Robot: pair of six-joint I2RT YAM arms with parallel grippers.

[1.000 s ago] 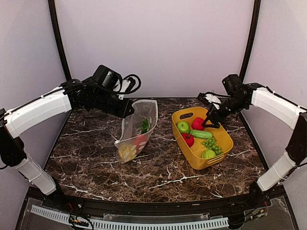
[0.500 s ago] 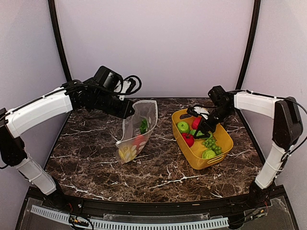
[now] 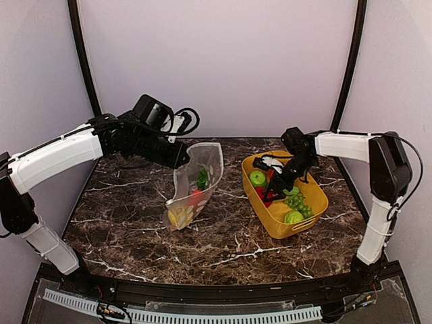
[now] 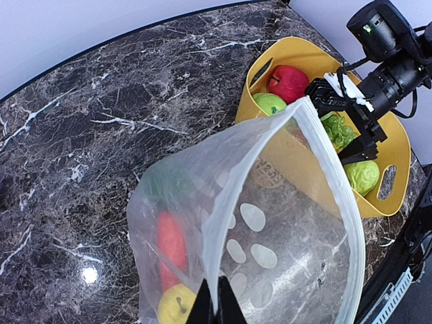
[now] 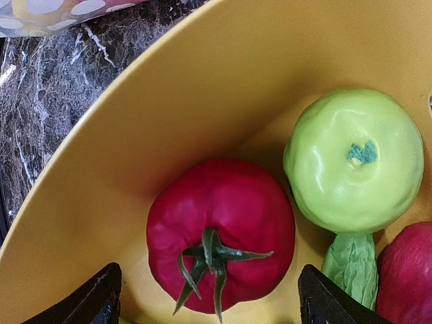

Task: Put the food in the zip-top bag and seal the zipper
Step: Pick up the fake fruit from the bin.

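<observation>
The clear dotted zip-top bag [image 3: 196,181] hangs open, its bottom on the table. My left gripper [image 3: 181,156] is shut on its rim, also in the left wrist view [image 4: 216,305]. The whitish zipper [image 4: 331,162] runs round the open mouth. Inside lie a yellow lemon [image 4: 175,307], a red piece [image 4: 171,239] and something green. My right gripper [image 3: 270,186] is open, low inside the yellow basket [image 3: 267,217]. Its fingers straddle a red tomato [image 5: 219,226] without touching it. A green apple [image 5: 354,158] sits beside the tomato, with a crinkled green piece [image 5: 351,266] below it.
The basket also holds green grapes [image 3: 295,200], a green leafy piece [image 3: 293,217] and another red piece [image 5: 408,270]. The basket wall [image 5: 135,128] rises close to the left of the right fingers. Dark marble table [image 3: 223,236] lies between bag and basket.
My right gripper has moved left and down into the basket, over the red tomato. My left gripper and the bag have stayed where they were.
</observation>
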